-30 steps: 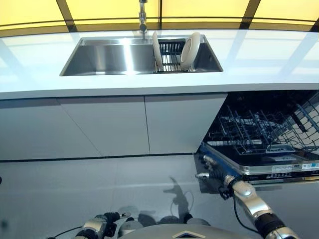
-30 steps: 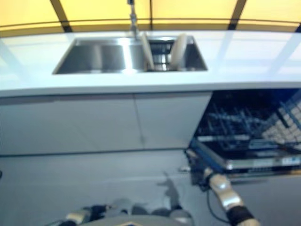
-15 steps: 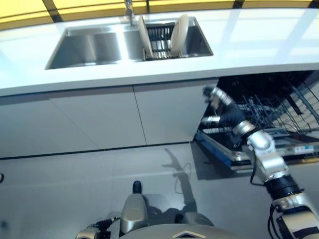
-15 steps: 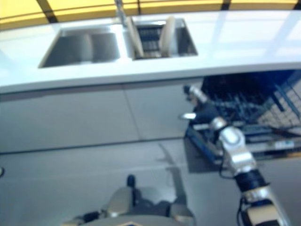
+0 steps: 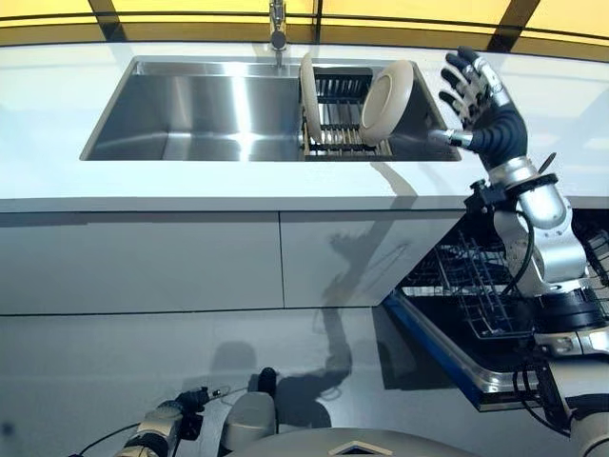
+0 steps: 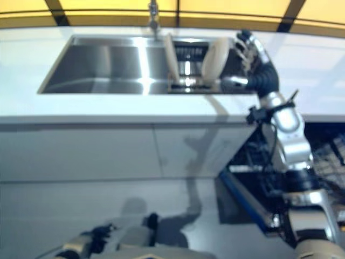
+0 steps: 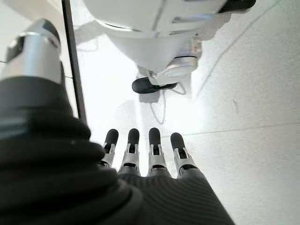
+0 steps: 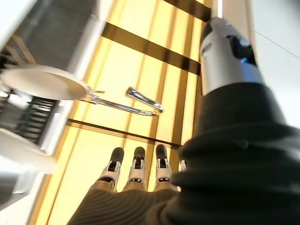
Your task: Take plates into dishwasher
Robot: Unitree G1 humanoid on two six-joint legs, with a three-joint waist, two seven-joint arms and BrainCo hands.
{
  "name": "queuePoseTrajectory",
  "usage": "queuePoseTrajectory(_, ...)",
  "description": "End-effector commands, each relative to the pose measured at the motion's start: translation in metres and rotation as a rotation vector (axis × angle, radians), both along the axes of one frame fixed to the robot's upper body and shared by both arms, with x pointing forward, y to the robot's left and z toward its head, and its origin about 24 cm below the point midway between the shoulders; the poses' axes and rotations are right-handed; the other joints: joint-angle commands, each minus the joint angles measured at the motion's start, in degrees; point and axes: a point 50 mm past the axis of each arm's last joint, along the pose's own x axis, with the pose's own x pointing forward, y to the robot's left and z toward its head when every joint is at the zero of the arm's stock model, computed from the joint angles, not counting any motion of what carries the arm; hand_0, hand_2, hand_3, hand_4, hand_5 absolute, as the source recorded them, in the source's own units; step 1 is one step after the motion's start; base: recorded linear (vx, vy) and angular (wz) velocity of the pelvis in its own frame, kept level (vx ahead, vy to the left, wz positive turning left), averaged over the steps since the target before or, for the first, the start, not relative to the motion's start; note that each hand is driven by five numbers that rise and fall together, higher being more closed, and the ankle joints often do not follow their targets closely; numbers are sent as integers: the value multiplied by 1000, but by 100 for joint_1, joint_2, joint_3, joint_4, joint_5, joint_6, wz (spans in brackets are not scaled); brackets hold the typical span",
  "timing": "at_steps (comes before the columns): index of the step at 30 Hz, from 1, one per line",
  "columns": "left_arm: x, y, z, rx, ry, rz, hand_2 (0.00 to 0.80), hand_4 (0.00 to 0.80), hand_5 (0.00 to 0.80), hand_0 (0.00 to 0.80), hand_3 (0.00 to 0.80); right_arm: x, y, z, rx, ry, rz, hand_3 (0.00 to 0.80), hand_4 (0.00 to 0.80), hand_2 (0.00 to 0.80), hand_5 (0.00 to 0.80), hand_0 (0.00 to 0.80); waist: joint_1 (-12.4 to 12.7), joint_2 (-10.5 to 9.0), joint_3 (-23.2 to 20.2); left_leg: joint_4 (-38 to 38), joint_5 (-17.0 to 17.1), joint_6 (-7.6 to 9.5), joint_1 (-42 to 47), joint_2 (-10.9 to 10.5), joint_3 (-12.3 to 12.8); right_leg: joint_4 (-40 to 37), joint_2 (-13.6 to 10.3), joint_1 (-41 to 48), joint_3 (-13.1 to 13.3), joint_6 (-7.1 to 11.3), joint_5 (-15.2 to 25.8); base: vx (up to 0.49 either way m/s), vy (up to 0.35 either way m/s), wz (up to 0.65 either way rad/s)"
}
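Left eye view, contents listed from the task's items outward: two pale plates standing on edge in a dark wire rack at the right end of a stainless steel sink; left plate upright and edge-on, right plate tilted, its underside turned toward the left plate. Neither plate touched by a hand. Right hand raised above the white countertop just right of the sink, near the right plate but apart from it, fingers straight and spread, thumb pointing toward the sink, holding nothing; the right wrist view confirms extended fingers with the plates and the tap beyond them. Left hand low by the floor, fingers straight and empty in its wrist view. Tap at the sink's rear edge, centre. White cabinet fronts below the counter. Open dishwasher at lower right, its wire lower basket pulled out over the grey floor, no plates seen in it. Yellow panelled wall behind the counter.
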Motion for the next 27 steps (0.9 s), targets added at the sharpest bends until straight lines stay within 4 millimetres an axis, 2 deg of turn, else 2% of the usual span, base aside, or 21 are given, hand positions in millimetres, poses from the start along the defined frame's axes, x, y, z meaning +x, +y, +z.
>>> queuePoseTrajectory(1,-16,4,-3,28,55,-72,0,0,0,0,0,-1,-28,33,47,-83,-101,0,0,0,0,0,197,-32,-361,345,-229,154,-486,-70,-344,442,-280,-94,103,21,1132,68,83,1)
queuePoseTrajectory(2,-14,4,-2,31,55,-84,0,0,0,0,0,-1,-32,34,56,-82,-109,0,0,0,0,0,208,-59,-380,360,-245,190,-503,-130,-359,558,-315,-98,140,32,1302,93,88,0)
queuePoseTrajectory(3,-10,6,-1,39,57,-108,0,0,0,0,0,0,-37,35,56,-74,-145,0,0,0,0,0,212,-88,-421,374,-274,257,-502,-231,-366,950,-412,-177,225,83,1741,121,101,4)
queuePoseTrajectory(4,-9,6,0,45,63,-118,0,0,0,0,0,1,-40,35,54,-71,-168,0,0,0,0,0,194,-74,-434,364,-297,295,-470,-250,-355,1261,-440,-272,276,106,1938,199,164,7)
queuePoseTrajectory(5,-8,8,0,53,77,-134,0,0,0,0,0,0,-45,33,59,-63,-199,0,0,0,0,0,111,6,-434,347,-363,349,-334,-228,-323,1895,-396,-535,318,142,2182,229,176,8)
queuePoseTrajectory(7,-11,9,0,60,102,-151,0,0,0,0,0,-1,-51,30,80,-51,-219,0,0,0,0,0,23,91,-421,302,-416,371,-149,-197,-257,2458,-357,-914,294,157,2286,236,147,28)
queuePoseTrajectory(8,-15,10,-1,65,118,-152,0,0,0,0,0,0,-54,29,95,-42,-239,0,0,0,0,0,-97,140,-368,203,-470,343,129,-184,-198,2463,-392,-1325,152,143,2291,285,67,34)
queuePoseTrajectory(9,-17,9,-1,62,125,-151,0,0,0,0,0,1,-56,29,101,-35,-246,0,0,0,0,0,-199,184,-308,78,-496,310,377,-175,-217,2302,-343,-1573,65,70,2026,281,41,11)
queuePoseTrajectory(10,-17,9,-1,59,128,-155,0,0,0,0,0,1,-57,30,105,-34,-251,0,0,0,0,0,-227,232,-295,41,-477,296,422,-137,-232,2216,-285,-1639,35,30,1975,302,-75,5)
queuePoseTrajectory(11,-15,9,-1,55,134,-166,0,0,0,0,0,0,-64,33,116,-26,-277,0,0,0,0,0,-379,233,-242,-98,-529,236,697,-153,-298,1473,-203,-2027,-95,-18,1834,277,-124,9)
queuePoseTrajectory(13,-11,10,1,62,130,-165,0,0,0,0,0,-3,-73,38,145,-27,-291,0,0,0,0,0,-561,237,-181,-328,-688,156,1050,-107,-340,751,-202,-2290,-334,62,1938,276,-181,19)
queuePoseTrajectory(15,-4,12,3,68,119,-134,0,0,0,0,0,-3,-76,40,172,-17,-281,0,0,0,0,0,-710,227,-120,-387,-872,116,1286,-83,-333,261,-179,-2492,-420,158,2167,153,-154,17)
queuePoseTrajectory(19,5,14,6,73,96,-79,0,0,0,0,0,3,-78,38,173,25,-299,0,0,0,0,0,-678,219,-121,-358,-1004,100,1379,-21,-89,-111,-139,-2251,-840,131,1923,37,-96,7)
queuePoseTrajectory(21,3,14,5,70,103,-48,0,0,0,0,0,8,-83,29,180,97,-344,0,0,0,0,0,-668,202,-183,-352,-995,79,1379,-12,-47,-278,-81,-2051,-823,134,1862,44,-97,-6)
queuePoseTrajectory(23,1,14,5,65,116,-35,0,0,0,0,0,14,-96,7,159,253,-434,0,0,0,0,0,-655,193,-250,-365,-986,35,1406,35,65,-379,-57,-1876,-866,116,1794,64,-60,-9)
queuePoseTrajectory(24,0,14,5,64,117,-35,0,0,0,0,0,14,-98,4,154,269,-446,0,0,0,0,0,-653,196,-253,-369,-985,32,1412,39,72,-389,-51,-1857,-864,111,1787,81,-62,-7)
queuePoseTrajectory(25,-1,13,4,61,126,-41,0,0,0,0,0,15,-110,-14,142,396,-499,0,0,0,0,0,-657,203,-285,-396,-974,13,1423,74,123,-447,-20,-1761,-845,81,1739,88,-68,-8)
queuePoseTrajectory(27,-2,13,4,64,135,-36,0,0,0,0,0,13,-121,-27,108,501,-535,0,0,0,0,0,-665,206,-313,-412,-969,-9,1426,108,154,-495,14,-1675,-797,53,1685,94,-81,-17)
